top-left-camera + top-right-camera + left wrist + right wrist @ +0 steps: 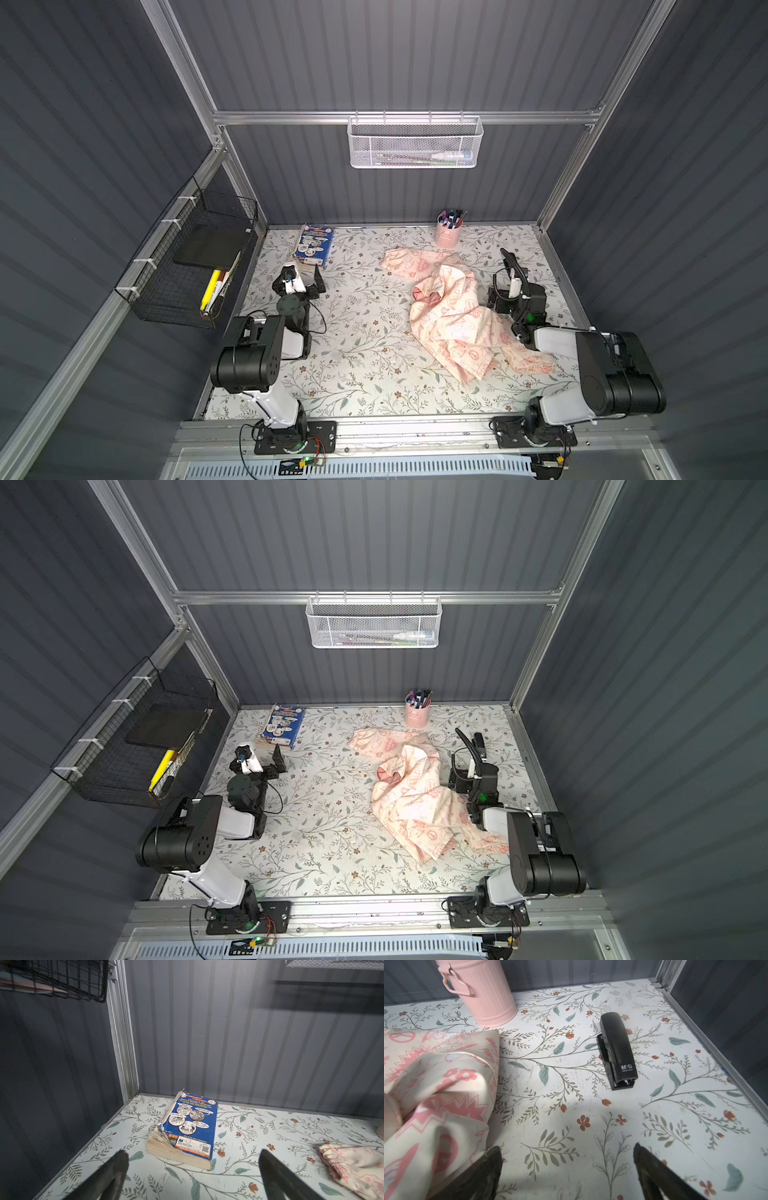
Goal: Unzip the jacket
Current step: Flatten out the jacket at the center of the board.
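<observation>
The jacket [453, 320] lies crumpled on the floral desk [365, 365] in both top views, right of centre. One sleeve stretches toward the pink pen pot [449, 235] at the back, and its near edge is tucked against the right arm [582, 357]. No zipper line or pull shows among the folds, only a pink opening near the middle. In the left wrist view, the left tool [193, 1154] stands with its fingers wide apart and nothing between them. It points at a worn blue paperback [187, 1132], and only a gathered jacket cuff [349, 1167] shows at the frame's edge, well apart from the tool. In the right wrist view, the right tool [566, 1151] is likewise spread and empty over bare desk. The jacket's printed cloth bunches just beside one finger, a black stapler [616, 1051] lies ahead, and the pen pot's base is just beyond the fabric. The main risk I see is a blind grab. With the zipper buried, a pinch would likely catch loose cloth and drag the whole light garment. That could sweep the sleeve into the pen pot or nudge the stapler. Pulling a slider without the other tool pinning the hem would probably just bunch the fabric.
</observation>
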`<action>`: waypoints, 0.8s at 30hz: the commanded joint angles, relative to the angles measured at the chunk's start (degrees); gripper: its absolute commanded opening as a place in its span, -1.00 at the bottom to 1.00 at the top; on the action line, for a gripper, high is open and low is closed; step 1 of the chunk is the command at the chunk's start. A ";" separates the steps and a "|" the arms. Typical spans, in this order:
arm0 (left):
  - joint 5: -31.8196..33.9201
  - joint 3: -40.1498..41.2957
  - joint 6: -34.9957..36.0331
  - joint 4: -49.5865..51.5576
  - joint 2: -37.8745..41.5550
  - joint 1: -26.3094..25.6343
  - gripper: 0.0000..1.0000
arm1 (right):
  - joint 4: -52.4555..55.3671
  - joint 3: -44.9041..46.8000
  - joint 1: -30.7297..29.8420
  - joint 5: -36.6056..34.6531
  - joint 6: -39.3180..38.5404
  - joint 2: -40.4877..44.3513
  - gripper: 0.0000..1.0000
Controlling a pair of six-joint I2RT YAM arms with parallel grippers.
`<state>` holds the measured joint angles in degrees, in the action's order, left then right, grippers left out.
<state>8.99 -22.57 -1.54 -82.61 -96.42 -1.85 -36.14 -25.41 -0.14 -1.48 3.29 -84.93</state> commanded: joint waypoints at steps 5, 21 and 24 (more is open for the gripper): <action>0.28 -1.12 1.30 -2.29 -0.97 -0.26 0.99 | -1.65 -1.38 0.25 0.50 -1.31 -0.68 0.98; 1.25 -0.79 1.15 -2.38 -0.79 -0.26 0.98 | -1.77 -1.13 0.32 0.56 -1.19 -0.55 0.98; 1.81 -1.46 1.90 0.07 1.21 -0.48 0.98 | -1.43 -1.95 0.31 0.93 -1.54 0.39 0.98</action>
<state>9.52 -22.57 -1.02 -83.26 -96.66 -1.85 -36.82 -25.56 -0.08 -1.43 2.61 -84.93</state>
